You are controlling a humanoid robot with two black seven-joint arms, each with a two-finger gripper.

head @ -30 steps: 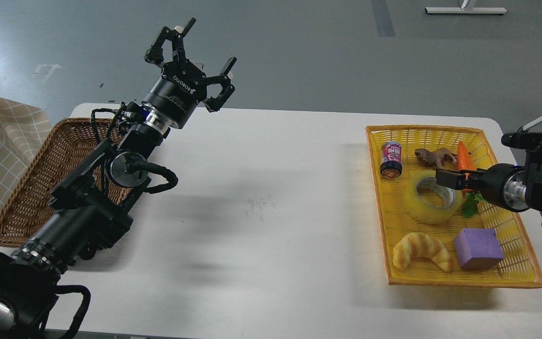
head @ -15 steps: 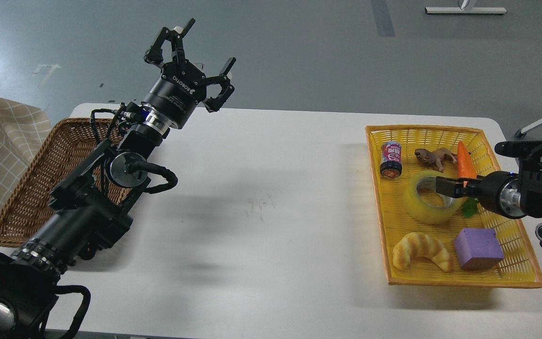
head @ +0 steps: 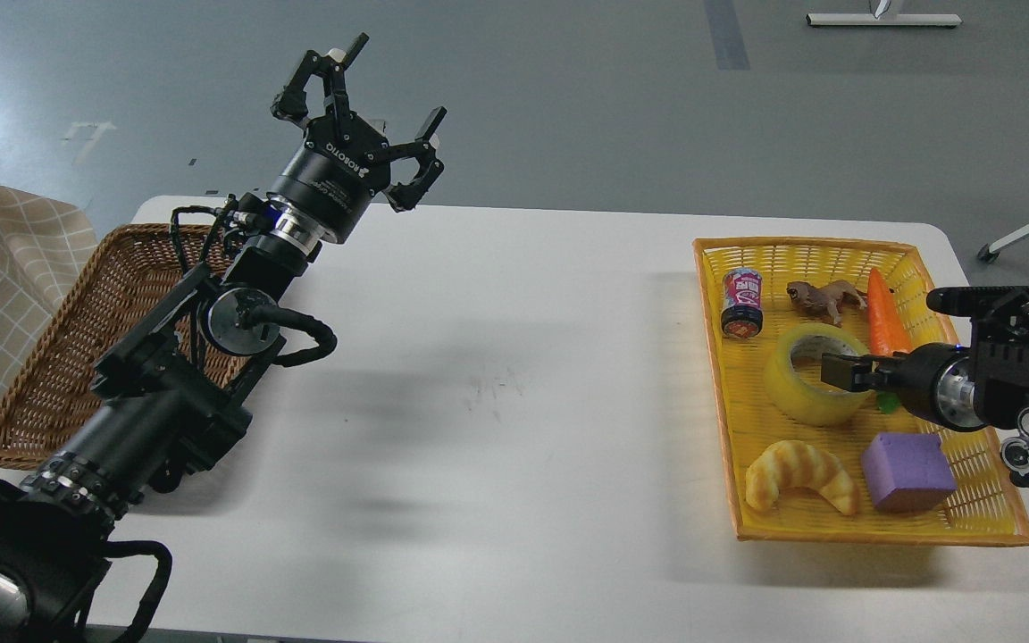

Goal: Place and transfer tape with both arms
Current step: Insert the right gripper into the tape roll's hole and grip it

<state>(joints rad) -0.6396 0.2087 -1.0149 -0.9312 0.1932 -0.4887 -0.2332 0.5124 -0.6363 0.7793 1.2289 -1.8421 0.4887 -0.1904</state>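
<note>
The tape (head: 816, 373) lay flat in the middle of the yellow basket (head: 997, 527), which sat on the right side of the white table (head: 514, 402). The right gripper (head: 839, 370) reached in from the right edge and its tip sat over the roll's grey core, at or inside the ring's right wall. Its fingers showed only as one dark block, so it could not be told whether they were spread or pressed together.

The left gripper (head: 363, 116) was raised above the far left of the table, its fingers spread wide and holding nothing. Beneath that arm, a brown wicker basket (head: 59, 357) rested at the table's left edge.

Around the tape in the yellow basket lay a small can (head: 742, 304), a toy animal (head: 825, 297), an orange carrot (head: 885, 317), a croissant (head: 800, 476) and a purple block (head: 907, 471).
</note>
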